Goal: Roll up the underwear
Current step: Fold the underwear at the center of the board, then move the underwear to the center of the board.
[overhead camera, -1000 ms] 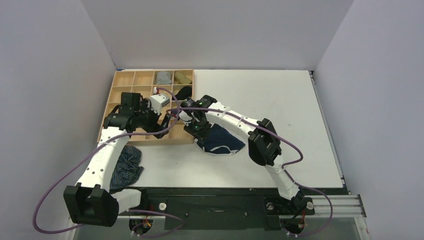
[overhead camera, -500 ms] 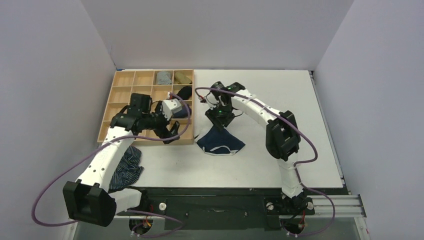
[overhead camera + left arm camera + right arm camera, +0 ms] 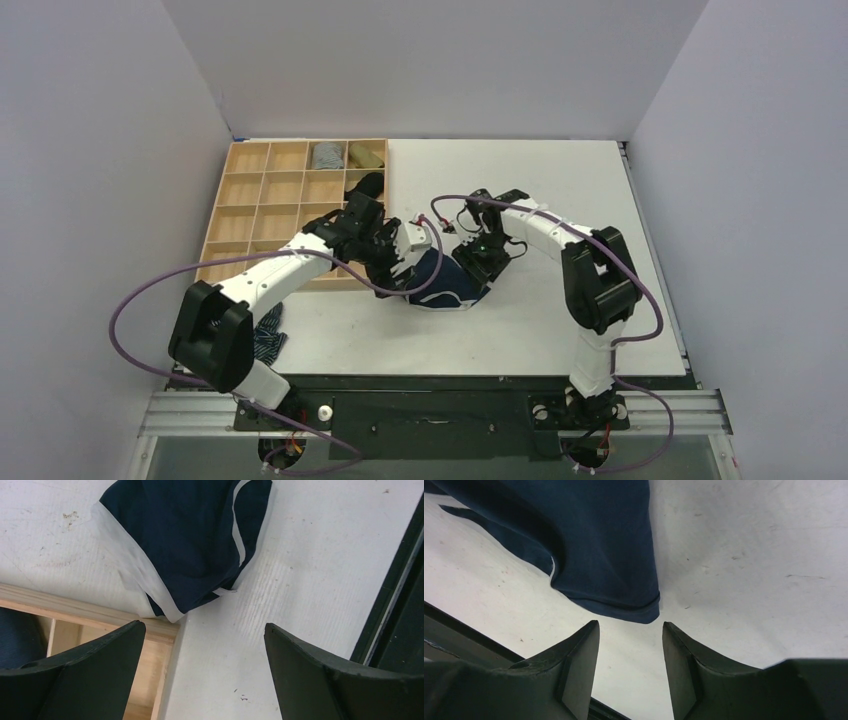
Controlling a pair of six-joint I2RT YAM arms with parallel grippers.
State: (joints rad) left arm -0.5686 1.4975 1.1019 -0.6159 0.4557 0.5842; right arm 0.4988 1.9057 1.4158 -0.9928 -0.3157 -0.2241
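The underwear, navy with white waistband and trim, lies crumpled on the white table just right of the wooden tray. My left gripper hovers at its left edge, open wide. In the left wrist view the white waistband corner of the underwear rests against the tray's rim, ahead of the empty left gripper. My right gripper sits at the garment's right side. In the right wrist view a navy hem of the underwear lies just beyond the right gripper, which is open with nothing between its fingers.
A black sock roll, a grey roll and an olive roll sit in tray cells. A striped garment lies near the front left, partly under the left arm. A dark rail runs along the table's near edge.
My left arm swung right from over the tray to the underwear's left edge. My right gripper opened, left the garment's upper left corner and moved round to its right side.
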